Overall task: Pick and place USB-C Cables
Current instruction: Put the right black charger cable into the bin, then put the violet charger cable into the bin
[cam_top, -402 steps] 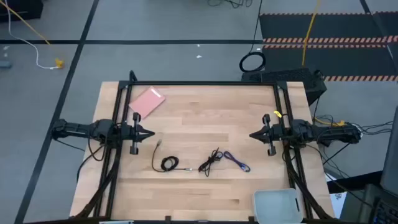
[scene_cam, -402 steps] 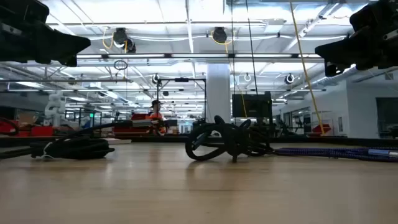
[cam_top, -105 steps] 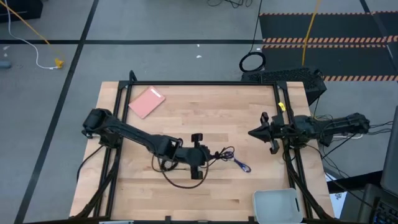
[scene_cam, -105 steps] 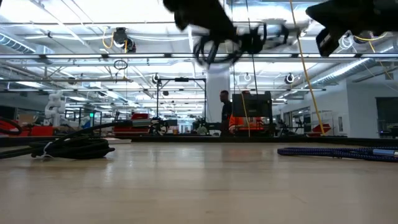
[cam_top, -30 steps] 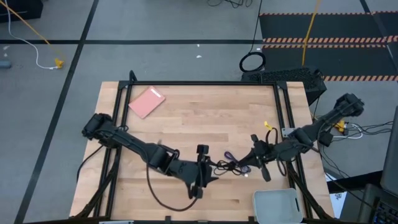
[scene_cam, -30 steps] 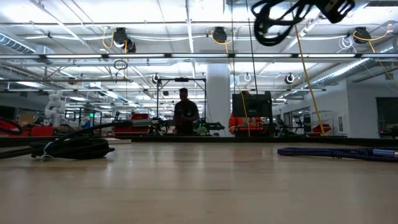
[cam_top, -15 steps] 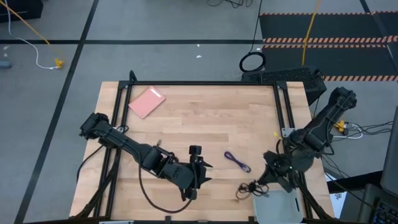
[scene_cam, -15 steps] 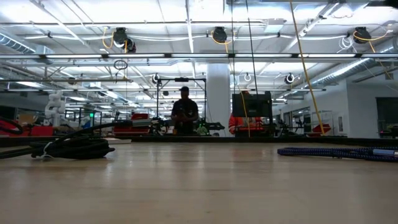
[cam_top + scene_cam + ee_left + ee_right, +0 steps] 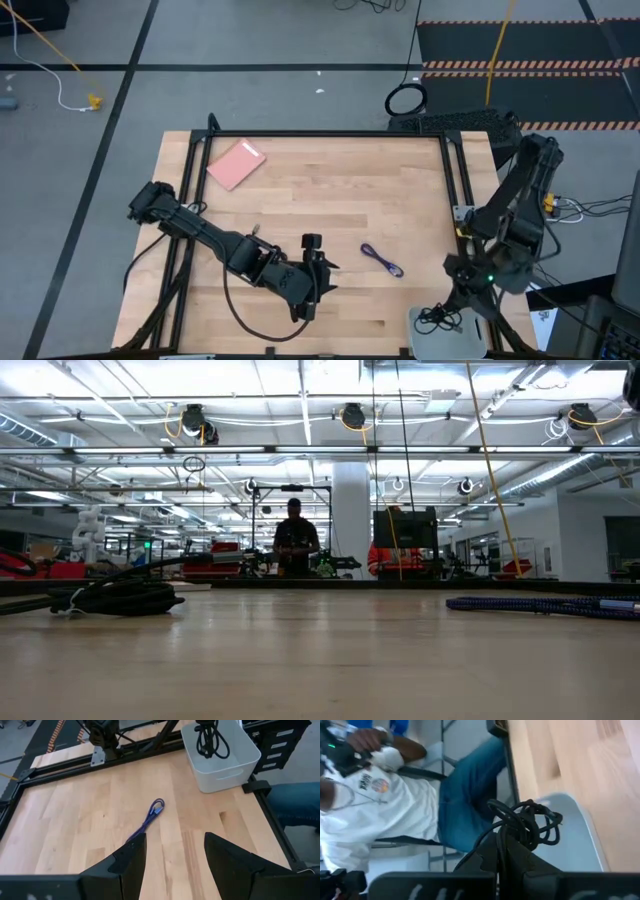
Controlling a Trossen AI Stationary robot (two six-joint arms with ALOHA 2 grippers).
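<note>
The right hand [image 9: 447,312] is gripping a black USB-C cable bundle [image 9: 434,318] tight, dangling it over the white bin [image 9: 450,340]. The left hand [image 9: 320,277] is hovering partly open above the table [image 9: 330,190] near the purple-blue cable [image 9: 381,260].

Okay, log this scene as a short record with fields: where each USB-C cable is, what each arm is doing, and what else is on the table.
black cable in transit: tangled bundle gripped by the right end effector, hanging over the white bin
purple-blue cable: loose on the wooden table, between the arms
other black cable: coiled on the table in the low view
left end effector: open, above the table, pointed toward the purple-blue cable
other item: pink card at a far corner
</note>
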